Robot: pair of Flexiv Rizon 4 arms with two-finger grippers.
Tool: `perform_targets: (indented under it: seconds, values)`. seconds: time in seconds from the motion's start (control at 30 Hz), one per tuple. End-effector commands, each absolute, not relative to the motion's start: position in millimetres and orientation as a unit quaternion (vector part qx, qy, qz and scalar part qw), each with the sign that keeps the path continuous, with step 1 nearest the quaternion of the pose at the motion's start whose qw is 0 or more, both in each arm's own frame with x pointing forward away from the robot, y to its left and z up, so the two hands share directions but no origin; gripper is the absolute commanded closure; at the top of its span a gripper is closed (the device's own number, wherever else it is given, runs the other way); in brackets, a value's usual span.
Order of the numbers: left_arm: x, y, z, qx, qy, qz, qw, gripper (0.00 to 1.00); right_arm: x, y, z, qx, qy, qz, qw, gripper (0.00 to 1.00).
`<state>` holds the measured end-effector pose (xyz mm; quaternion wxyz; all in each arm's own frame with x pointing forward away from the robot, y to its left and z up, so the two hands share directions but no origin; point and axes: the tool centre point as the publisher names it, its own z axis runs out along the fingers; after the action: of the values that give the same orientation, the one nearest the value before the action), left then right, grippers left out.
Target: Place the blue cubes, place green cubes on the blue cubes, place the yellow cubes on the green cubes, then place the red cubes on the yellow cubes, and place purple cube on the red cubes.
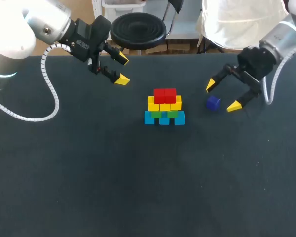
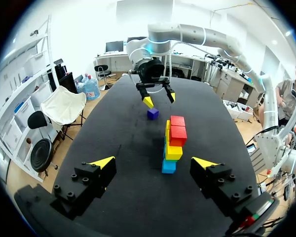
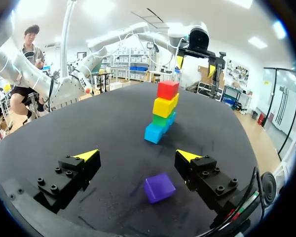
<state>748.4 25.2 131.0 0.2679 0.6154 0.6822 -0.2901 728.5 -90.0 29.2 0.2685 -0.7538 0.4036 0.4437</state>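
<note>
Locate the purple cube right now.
Head view: the purple cube lies on the table right of the cube stack, apart from it, between the open fingers of the right gripper.

Plain matte black: table. Light cyan-blue: blue cubes. Mid green: green cubes. Bright yellow: yellow cubes. Saturated red: red cubes. Deep violet, no pattern: purple cube. Black bodies with yellow tips: left gripper, right gripper. Silver-white shells: left arm, right arm. Thin cyan glow ring on left arm. White, spiral-ribbed: cable.
</note>
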Motion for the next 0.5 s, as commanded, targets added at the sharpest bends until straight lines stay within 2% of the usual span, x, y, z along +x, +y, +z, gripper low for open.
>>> perform_targets:
  seconds: [0.03,0.5]
  values:
    - [749.5,25.2,130.9,0.616,0.682,-0.29,0.267,0.0,736.6,-90.7,25.9,-0.796,0.226,0.561,-0.012,0.0]
    - [749.5,25.2,130.9,0.616,0.682,-0.29,0.267,0.0,728.5,-96.9,26.3,-0.787,0.225,0.574,-0.027,0.0]
